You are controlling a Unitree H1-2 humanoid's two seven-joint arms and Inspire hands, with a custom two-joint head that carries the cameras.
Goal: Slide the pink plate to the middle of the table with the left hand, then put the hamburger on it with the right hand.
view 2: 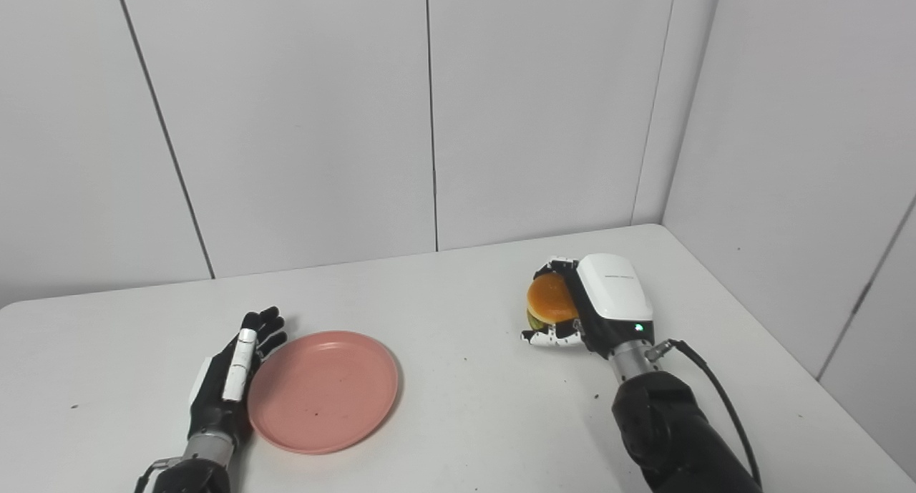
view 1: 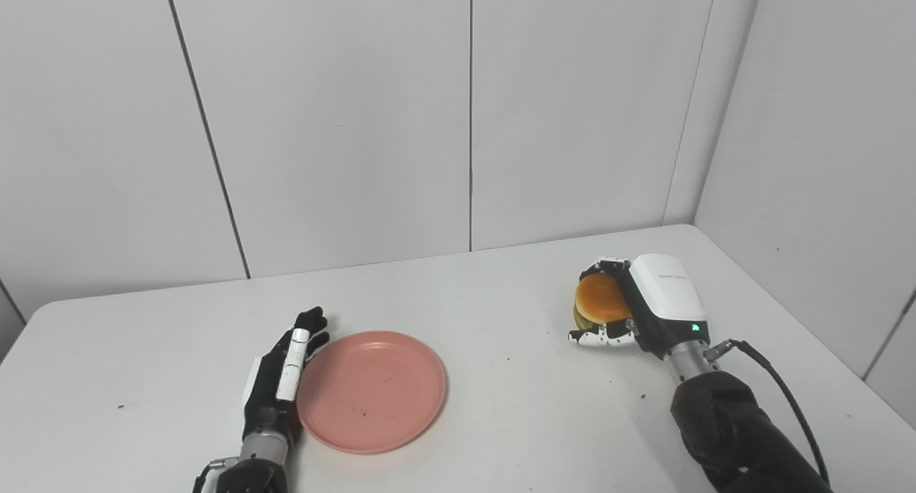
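1. The white table [view 1: 501, 421] carries everything; the pink plate serves as landmark.
2. The pink plate [view 1: 372, 391] lies flat, left of the table's middle.
3. The left hand [view 1: 283, 378], fingers straight and holding nothing, rests against the plate's left rim.
4. The right hand [view 1: 630, 307], well right of the plate, is wrapped around the hamburger.
5. The hamburger [view 1: 600, 300] sits in that grip, apart from the plate.

bare table [view 1: 501, 350] between pink plate [view 1: 372, 389] and hamburger [view 1: 601, 300]
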